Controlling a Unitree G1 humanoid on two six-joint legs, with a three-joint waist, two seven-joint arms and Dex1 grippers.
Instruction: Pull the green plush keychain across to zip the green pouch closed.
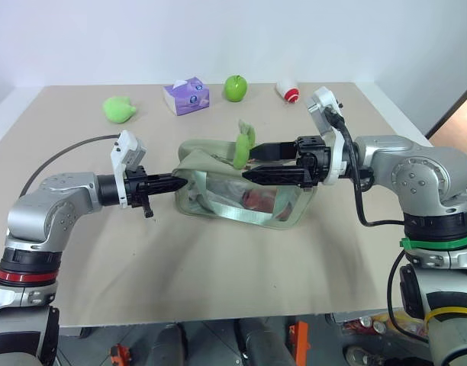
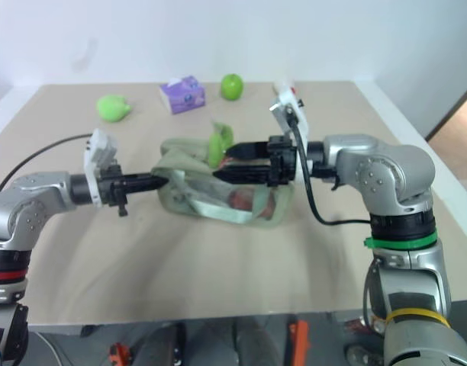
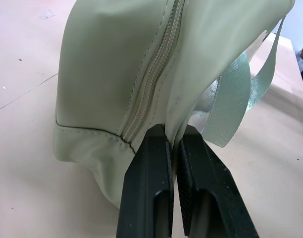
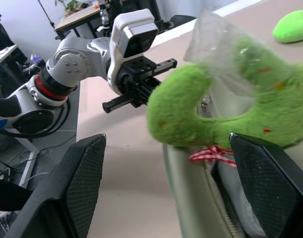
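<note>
Right gripper [image 1: 252,163], jaws spread wide, brackets the keychain [image 1: 242,146] at frame centre without yet touching it; the lime C-shaped plush stands on the pouch [image 1: 241,200], tied by a reddish ring to the zipper pull. Soft and light, the plush would likely squash and stretch under tension, so a hold low near the ring looks the surer grip. Sage fabric with a clear window, the pouch seems limp and prone to slide, which is why the left gripper [image 1: 178,181] pinches its end seam shut-fingered. Beyond, along the table [image 1: 218,290] top edge, sit a plush blob [image 1: 119,109], tissue box [image 1: 186,96] and apple [image 1: 235,88].
</note>
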